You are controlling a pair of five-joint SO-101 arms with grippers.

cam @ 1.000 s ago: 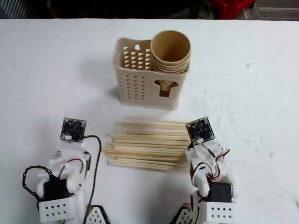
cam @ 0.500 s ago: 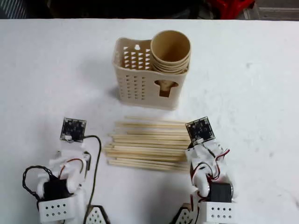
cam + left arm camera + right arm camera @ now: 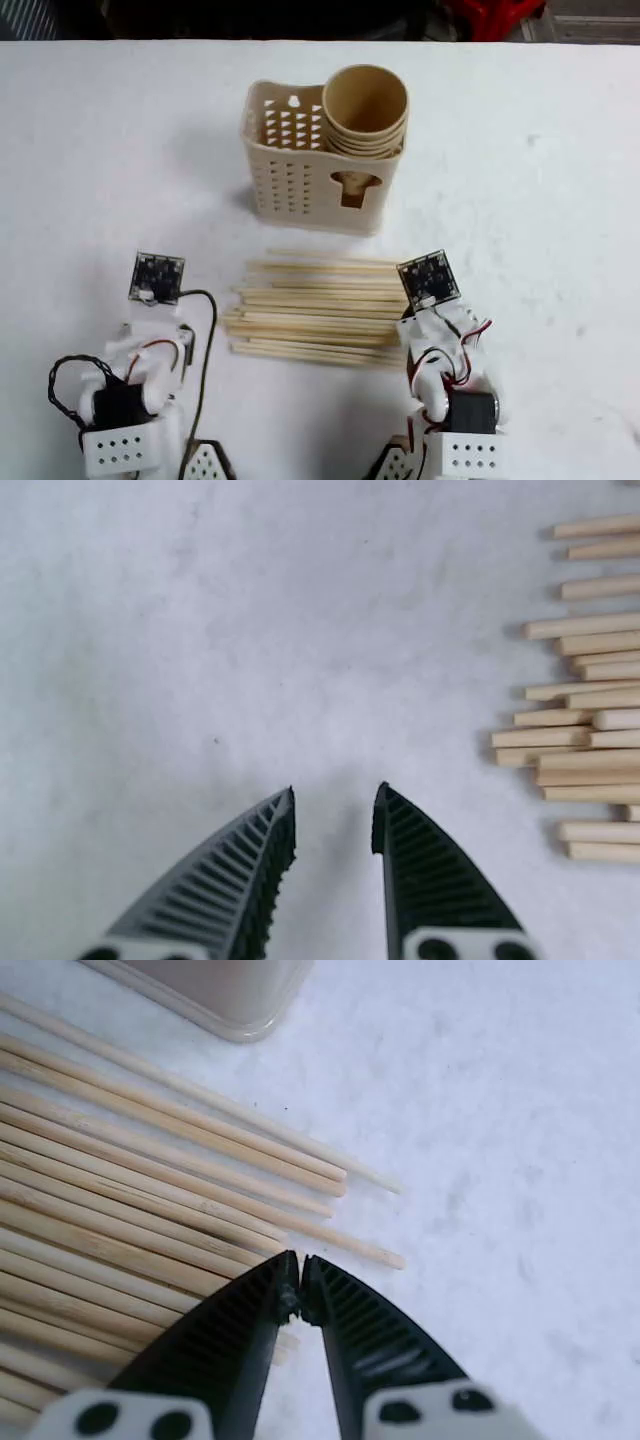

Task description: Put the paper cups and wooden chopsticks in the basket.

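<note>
A stack of paper cups [image 3: 365,100] stands upright in the right compartment of the beige perforated basket [image 3: 300,190]. Several wooden chopsticks [image 3: 315,310] lie in a loose pile on the white table in front of the basket, between the two arms. My left gripper [image 3: 335,795] is open over bare table, nothing between its fingers, with the chopsticks' ends [image 3: 580,730] off to one side. My right gripper [image 3: 299,1263] is shut, its tips just above the other ends of the chopsticks [image 3: 130,1200], near a bottom corner of the basket [image 3: 220,990].
A black cable [image 3: 205,340] loops beside the left arm's base. The table's far edge [image 3: 150,42] runs behind the basket, with dark clutter and a red object [image 3: 495,15] beyond it.
</note>
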